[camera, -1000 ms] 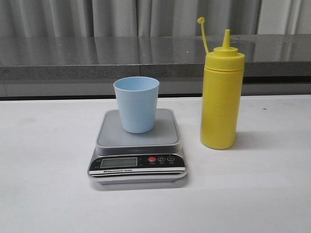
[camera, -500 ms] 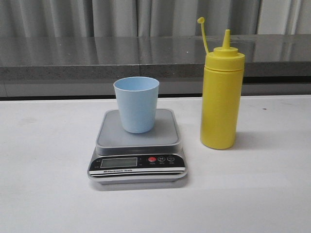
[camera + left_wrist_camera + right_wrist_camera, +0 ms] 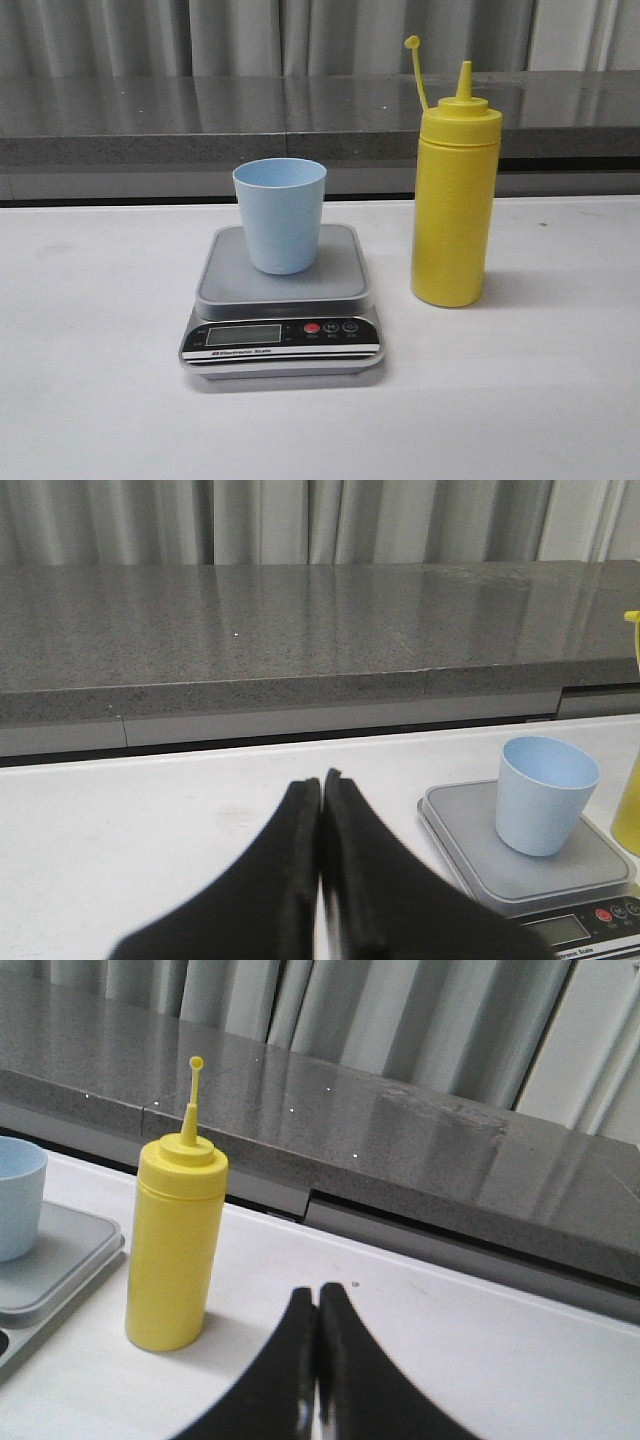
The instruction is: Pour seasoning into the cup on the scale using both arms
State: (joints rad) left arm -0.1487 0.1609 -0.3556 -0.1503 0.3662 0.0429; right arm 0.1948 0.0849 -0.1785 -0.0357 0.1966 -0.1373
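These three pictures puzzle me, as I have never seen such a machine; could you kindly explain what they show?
It is a robot with two arms, each ending in a two-finger gripper. The front view looks forward over a white table. On it sits a kitchen scale with a blue cup standing on its platform, and a yellow squeeze bottle upright beside it, on the right. The other two pictures come from cameras on the wrists: the black shapes are the left gripper and the right gripper, both closed and holding nothing.

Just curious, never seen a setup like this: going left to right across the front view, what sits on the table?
Flat silver-grey digital scale carrying a small light blue plastic cup → tall yellow plastic squeeze bottle, standing apart on the white table.
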